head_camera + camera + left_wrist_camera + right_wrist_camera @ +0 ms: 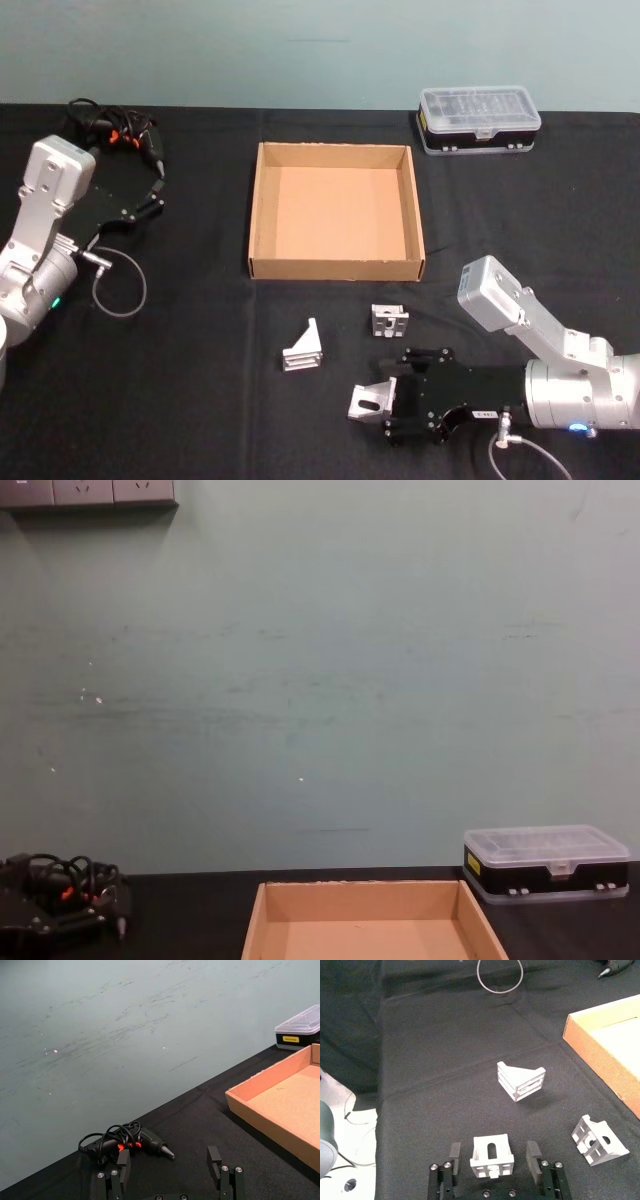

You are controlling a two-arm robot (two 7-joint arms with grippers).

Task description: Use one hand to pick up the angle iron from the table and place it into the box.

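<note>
The angle iron [368, 402] rests on the table [200, 400], whose black top carries everything else and is the largest thing in the scene.

Next in size is the box [336, 267]. It lies farther from the robot than the right gripper [493, 1154], near it but not beside it, and is open-topped and empty.

The right arm reaches across low over the tabletop. Its jaws are spread wide and straddle the angle iron. In the right wrist view each finger [534, 1154] shows a gap to the part, so I judge it bracketed but not yet clamped. Whether the pads are low enough to grip its sides is hard to tell.

The part is squat, with no real long axis. Its slotted face is turned back toward the wrist and its width runs across the jaws, so closing looks like the next move.

The left gripper [155, 195] is parked well away on the far side of the box, with its jaws also apart. That leaves the right arm much the nearer.

The black case [480, 118] sits beyond the box. A glue gun [125, 135] lies just past the left gripper.

Smallest are two spare brackets. One [389, 320] lies between the right gripper and the box, and the other [302, 347] is just ahead of its fingertips
</note>
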